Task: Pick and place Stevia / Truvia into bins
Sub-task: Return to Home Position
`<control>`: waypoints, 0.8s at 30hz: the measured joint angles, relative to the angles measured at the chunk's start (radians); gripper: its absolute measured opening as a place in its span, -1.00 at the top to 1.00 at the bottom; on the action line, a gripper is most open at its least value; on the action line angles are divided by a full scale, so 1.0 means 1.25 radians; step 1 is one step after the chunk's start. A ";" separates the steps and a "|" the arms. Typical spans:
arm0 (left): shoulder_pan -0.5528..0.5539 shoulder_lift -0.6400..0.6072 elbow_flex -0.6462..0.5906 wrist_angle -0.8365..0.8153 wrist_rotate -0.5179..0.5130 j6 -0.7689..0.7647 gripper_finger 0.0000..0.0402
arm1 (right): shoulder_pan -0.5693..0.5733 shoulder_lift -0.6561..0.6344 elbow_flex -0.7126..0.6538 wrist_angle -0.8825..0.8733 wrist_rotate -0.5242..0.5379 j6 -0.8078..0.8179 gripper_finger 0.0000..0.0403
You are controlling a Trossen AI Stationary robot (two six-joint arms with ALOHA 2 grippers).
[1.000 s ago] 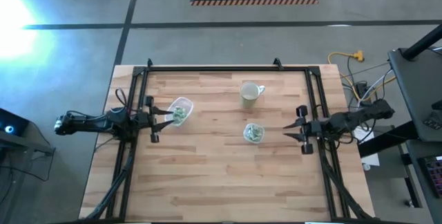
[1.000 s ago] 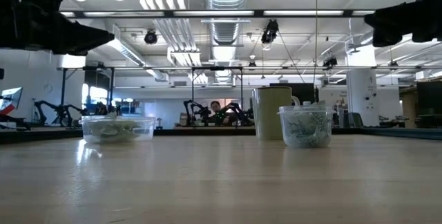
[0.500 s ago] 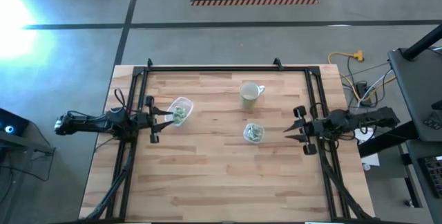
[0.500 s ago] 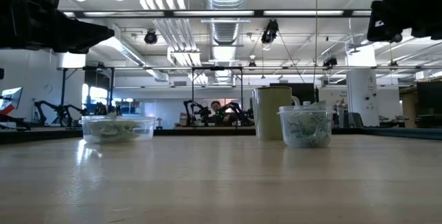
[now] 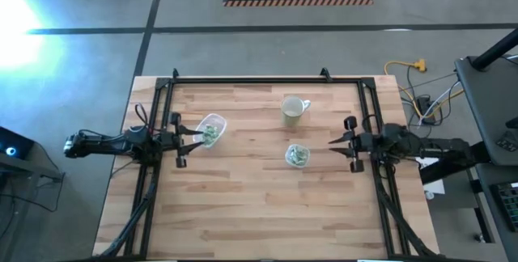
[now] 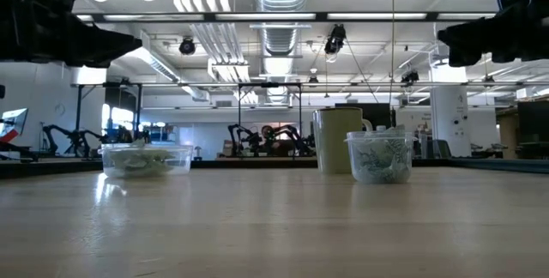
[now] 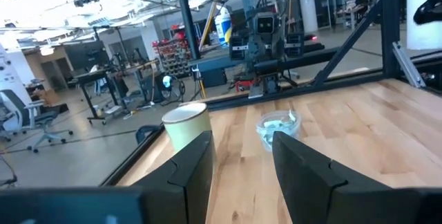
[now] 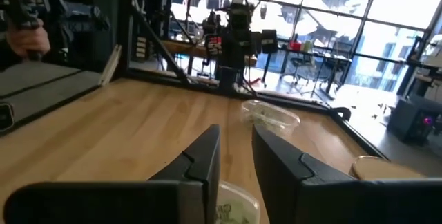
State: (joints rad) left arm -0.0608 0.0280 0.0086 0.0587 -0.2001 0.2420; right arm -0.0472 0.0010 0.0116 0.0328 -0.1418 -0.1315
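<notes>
Left pincer [image 5: 193, 139] and right pincer [image 5: 334, 142] hang spread, empty; packets [image 5: 298, 157] in tubs [image 5: 216, 121] ahead look light, limp: pinch an edge.

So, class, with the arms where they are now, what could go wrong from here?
1. The left gripper hangs high by the wide bin; a downward swing could shove it.
2. The right gripper points at the small cup, which looks nearly full of packets; a lurch forward and down might tip it and spill them.

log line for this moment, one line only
left tool open, near wide bin | right tool open, empty, right of small bin | packets in both | mug behind
</notes>
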 joint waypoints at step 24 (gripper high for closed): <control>0.000 0.002 0.010 -0.035 -0.011 -0.013 0.33 | -0.001 0.033 -0.002 0.034 0.010 -0.042 0.62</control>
State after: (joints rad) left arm -0.0608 0.0305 0.0205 0.0151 -0.2133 0.2262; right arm -0.0490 0.0422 0.0097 0.0759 -0.1287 -0.1841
